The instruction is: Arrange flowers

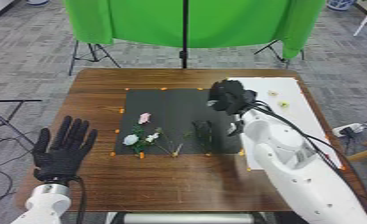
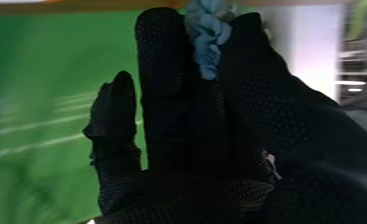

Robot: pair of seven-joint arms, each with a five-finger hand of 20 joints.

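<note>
Over the dark mat's upper right part and the white board's edge is my right hand [image 1: 230, 96]. In the right wrist view, my right hand [image 2: 175, 130] pinches a pale blue flower [image 2: 210, 37] between thumb and fingers; its stem is hidden. On the dark mat [image 1: 171, 105] lie a pink flower [image 1: 144, 118], a white rose [image 1: 131, 139], a smaller white flower [image 1: 152, 136] and a dark green leafy stem [image 1: 203, 132]. Two small pale yellow flowers, one of them at the right [image 1: 283, 104], rest on the white board [image 1: 299, 120]. At the table's left, my left hand [image 1: 64, 152] is open, its fingers straight.
Small orange markers dot the edges of the mat on the brown wooden table [image 1: 188, 182]. Behind the table stands a green backdrop [image 1: 237, 25] on black stands. My right arm [image 1: 290, 150] crosses the board's lower part.
</note>
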